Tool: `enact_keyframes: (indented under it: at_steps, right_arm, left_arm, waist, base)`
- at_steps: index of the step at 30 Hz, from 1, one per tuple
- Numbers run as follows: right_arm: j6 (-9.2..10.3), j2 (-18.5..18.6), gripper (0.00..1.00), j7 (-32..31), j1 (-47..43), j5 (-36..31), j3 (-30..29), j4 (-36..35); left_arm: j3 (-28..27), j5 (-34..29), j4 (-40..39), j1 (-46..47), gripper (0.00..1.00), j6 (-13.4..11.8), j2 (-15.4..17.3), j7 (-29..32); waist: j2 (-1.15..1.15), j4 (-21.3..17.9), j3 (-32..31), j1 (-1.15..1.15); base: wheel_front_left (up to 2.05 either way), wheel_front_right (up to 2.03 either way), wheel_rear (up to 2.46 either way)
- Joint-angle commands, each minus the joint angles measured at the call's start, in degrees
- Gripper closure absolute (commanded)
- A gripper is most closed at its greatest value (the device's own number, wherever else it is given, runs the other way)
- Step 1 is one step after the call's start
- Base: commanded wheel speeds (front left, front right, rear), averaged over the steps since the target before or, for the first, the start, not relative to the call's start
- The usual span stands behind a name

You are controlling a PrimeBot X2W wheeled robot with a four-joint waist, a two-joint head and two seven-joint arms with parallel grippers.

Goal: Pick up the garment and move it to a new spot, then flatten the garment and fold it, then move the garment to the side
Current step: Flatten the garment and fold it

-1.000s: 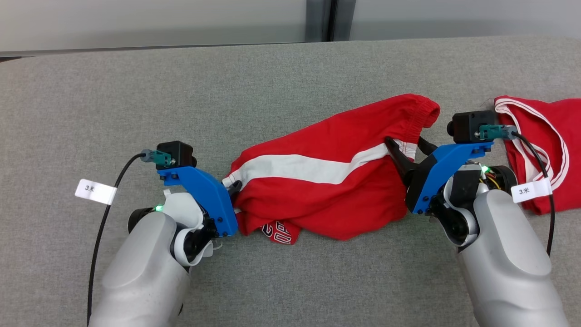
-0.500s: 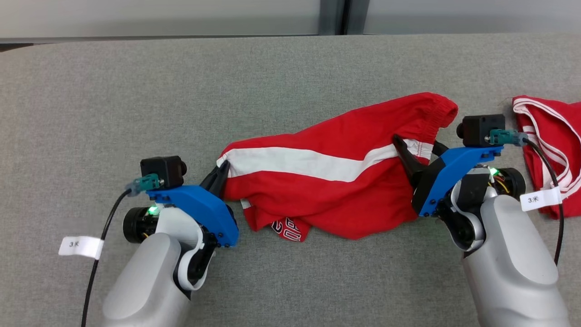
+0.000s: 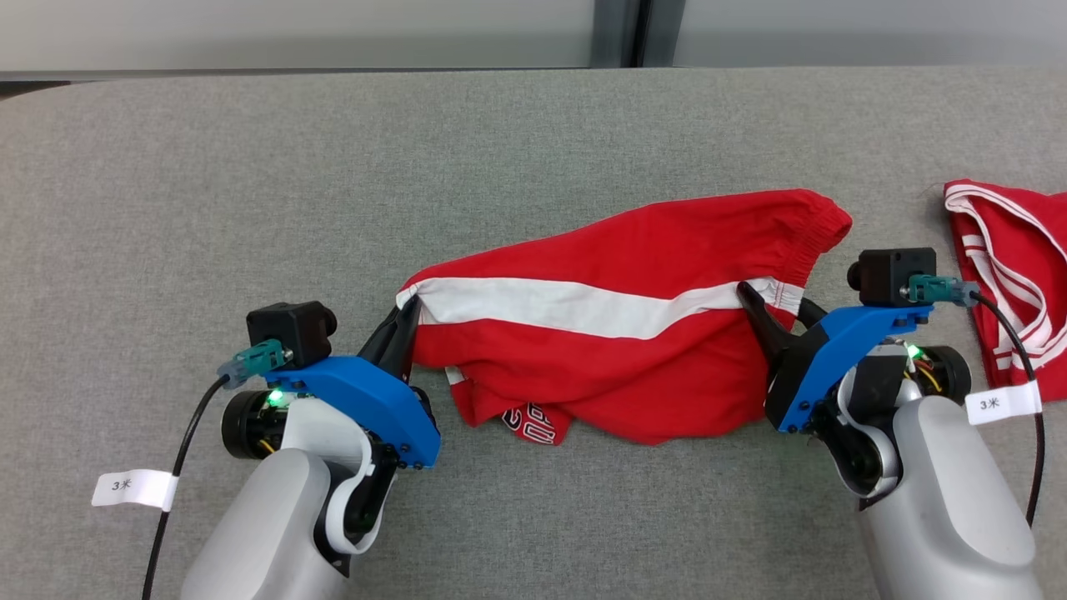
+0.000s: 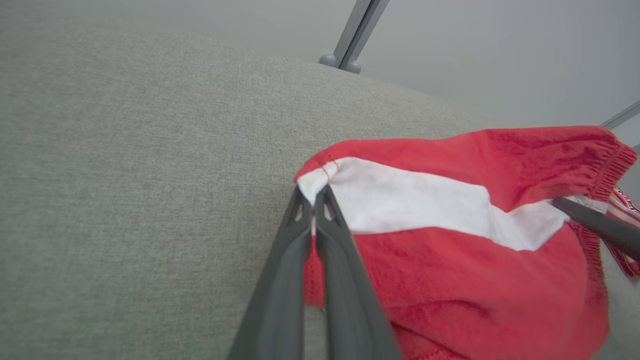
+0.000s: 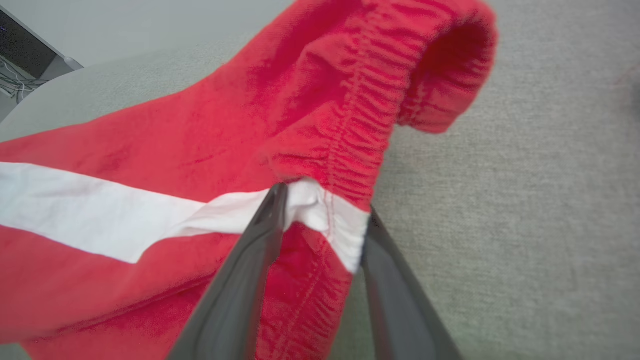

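Pick-up step: red shorts [image 3: 617, 350] grabbed at both ends of the white stripe [image 3: 567, 300], lying mid-table, nearer the R side.

L gripper [image 3: 406, 321] pressed tight, pinching the hem corner; R gripper [image 3: 775, 302] jaws spread astride the gathered elastic waistband [image 5: 350, 150], touching it, not clamped yet. Next, prob.: R needs to close firm, then both lift evenly w/ the stripe taut. Soft knit cloth, crumpled & doubled under itself, so it'll sag betw. the grips. Tabletop [image 3: 250, 183] is grey woven felt-like cover; another red garment w/ white trim [image 3: 1009, 275] lies just beyond the R arm.
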State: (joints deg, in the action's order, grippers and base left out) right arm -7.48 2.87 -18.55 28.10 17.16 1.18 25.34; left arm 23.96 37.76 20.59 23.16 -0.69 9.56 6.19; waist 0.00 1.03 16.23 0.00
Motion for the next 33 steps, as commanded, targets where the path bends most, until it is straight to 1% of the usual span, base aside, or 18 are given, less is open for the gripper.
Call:
enact_keyframes:
  at_steps: [1, 3, 4, 5, 6, 7, 8, 13, 16, 20, 24, 27, 29, 31, 33]
  right_arm:
    - [-0.03, 0.03, 0.33, -0.14, -0.97, 0.58, -0.06, -0.57]
    - [-0.03, 0.02, 0.33, -0.62, -2.21, 0.99, 0.11, -1.82]
    - [-0.03, 0.03, 0.35, -0.94, -2.68, 1.49, 0.12, -2.45]
    - [-0.03, 0.03, 0.51, -1.05, -3.22, 1.53, 0.26, -2.96]
    - [-0.03, 0.03, 0.63, -1.33, -3.70, 1.38, 0.23, -3.41]
    - [-0.03, 0.04, 0.92, -1.38, -4.09, 1.26, 0.15, -3.84]
    - [-0.03, 0.02, 1.00, -1.36, -4.33, 1.06, 0.18, -4.32]
    - [-0.03, 0.04, 1.00, -0.85, -4.05, 0.82, 0.34, -6.77]
    - [-0.03, 0.02, 1.00, -0.43, -2.67, 0.21, 1.05, -8.10]
    - [-0.03, 0.04, 1.00, 0.36, -1.39, 0.39, 1.80, -11.14]
    - [-0.03, 0.03, 1.00, 0.17, -0.17, 0.18, 1.53, -16.81]
    - [-0.03, 0.36, 1.00, -1.20, 0.10, -0.28, 0.71, -22.27]
    - [-0.03, 1.48, 1.00, -2.75, 0.53, -0.44, -0.05, -26.42]
    - [-0.03, 2.73, 1.00, -4.55, 1.23, -0.78, -0.92, -30.92]
    - [-0.03, 3.80, 1.00, -6.64, 2.15, -0.42, -1.70, -35.19]
  left_arm:
    - [-0.18, 0.05, -0.37, -0.47, 1.00, -0.30, 0.34, 0.03]
    - [-0.31, 0.19, -0.84, -0.91, 1.00, -0.69, 0.56, 0.20]
    - [-0.37, 0.27, -1.09, -1.05, 1.00, -0.85, 0.67, 0.28]
    - [-0.52, 0.42, -1.27, -1.30, 1.00, -1.02, 0.79, 0.33]
    - [-0.60, 0.51, -1.49, -1.54, 1.00, -1.18, 0.88, 0.40]
    - [-0.69, 0.54, -1.68, -1.77, 1.00, -1.30, 1.02, 0.44]
    - [-0.86, 0.65, -1.93, -1.96, 1.00, -1.38, 1.13, 0.17]
    - [-1.39, 0.90, -2.77, -2.74, 1.00, -1.48, 1.56, -1.24]
    - [-1.01, 0.65, -3.38, -2.99, 1.00, -0.95, 1.71, -1.91]
    - [-1.57, 1.86, -5.98, -3.25, 1.00, 0.24, 0.90, -3.63]
    - [-2.45, 4.07, -10.94, -1.68, 1.00, 2.24, 0.28, -4.51]
    - [-3.26, 6.47, -15.89, -0.61, 1.00, 3.61, 0.45, -3.26]
    - [-3.89, 8.16, -19.69, 0.62, 1.00, 4.22, 1.36, -1.37]
    - [-4.75, 10.60, -23.54, 2.11, 1.00, 4.47, 2.14, 1.46]
    - [-6.01, 13.60, -27.05, 3.83, 1.00, 4.20, 3.16, 4.93]
  waist:
    - [0.00, -0.27, -0.28, 0.00]
    - [0.00, -0.55, -0.65, 0.00]
    - [0.00, -0.67, -0.81, 0.00]
    - [0.00, -0.84, -1.02, 0.00]
    - [0.00, -0.96, -1.16, 0.00]
    - [0.00, -1.06, -1.38, 0.00]
    - [0.00, -1.11, -1.62, 0.00]
    - [0.00, -1.23, -3.13, 0.00]
    - [0.00, -1.17, -4.18, 0.00]
    - [0.00, -1.01, -5.75, 0.00]
    - [0.00, -0.60, -7.00, 0.00]
    - [0.00, -0.41, -7.58, 0.00]
    - [0.00, -0.32, -7.66, 0.00]
    - [0.00, -0.31, -7.37, 0.00]
    - [0.00, -0.40, -6.70, 0.00]
  base:
    - [0.00, 0.00, 0.00]
    - [0.00, 0.00, 0.00]
    - [0.00, 0.00, 0.00]
    - [0.00, 0.00, 0.00]
    - [0.00, 0.00, 0.00]
    - [0.00, 0.00, 0.00]
    - [0.00, 0.00, 0.00]
    - [0.00, 0.00, 0.00]
    - [0.00, 0.00, 0.00]
    - [0.00, 0.00, 0.00]
    - [0.00, 0.00, 0.00]
    - [0.00, 0.00, 0.00]
    - [0.00, 0.00, 0.00]
    - [0.00, 0.00, 0.00]
    - [0.00, 0.00, 0.00]
